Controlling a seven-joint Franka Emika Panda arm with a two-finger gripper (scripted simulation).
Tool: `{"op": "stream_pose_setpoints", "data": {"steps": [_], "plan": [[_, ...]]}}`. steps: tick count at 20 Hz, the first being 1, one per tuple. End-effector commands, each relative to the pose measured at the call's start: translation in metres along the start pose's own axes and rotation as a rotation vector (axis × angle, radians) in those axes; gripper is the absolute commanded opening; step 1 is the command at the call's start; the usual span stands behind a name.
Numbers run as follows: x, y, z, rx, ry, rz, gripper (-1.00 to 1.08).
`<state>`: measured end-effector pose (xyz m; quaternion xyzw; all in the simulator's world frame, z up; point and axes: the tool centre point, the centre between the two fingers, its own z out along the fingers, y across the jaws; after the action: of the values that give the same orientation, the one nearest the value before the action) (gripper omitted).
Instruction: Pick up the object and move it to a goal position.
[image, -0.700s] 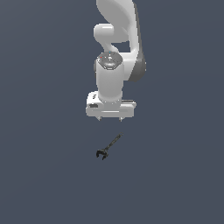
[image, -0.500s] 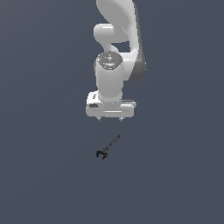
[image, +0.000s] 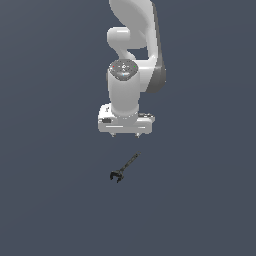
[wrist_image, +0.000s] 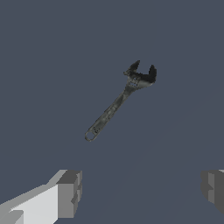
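Observation:
The object (image: 124, 168) is a small dark wrench-like tool with a slim shaft and a forked head, lying flat on the grey floor. In the exterior view it sits just below and in front of my gripper (image: 125, 135), not touching it. The wrist view shows the object (wrist_image: 118, 103) whole, lying diagonally, its forked head pointing away from the fingers. My gripper (wrist_image: 142, 192) is open, its two grey fingertips (wrist_image: 70, 192) wide apart with nothing between them. It hangs above the floor, apart from the tool.
The white arm (image: 132, 55) rises behind the gripper toward the top of the exterior view. A plain dark grey floor (image: 55, 200) spreads all around the tool.

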<state>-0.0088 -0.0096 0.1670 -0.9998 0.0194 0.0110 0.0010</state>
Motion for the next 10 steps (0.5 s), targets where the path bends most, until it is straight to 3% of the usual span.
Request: {"op": "stream_pose_setpoints", "data": {"steps": [1,10], "plan": [[0.0002,-0.0001,0.0003,0.0,0.0,0.002,1.0],[0.0085,-0.0014,0.0099,0.003,0.001,0.084,1.0]]}}
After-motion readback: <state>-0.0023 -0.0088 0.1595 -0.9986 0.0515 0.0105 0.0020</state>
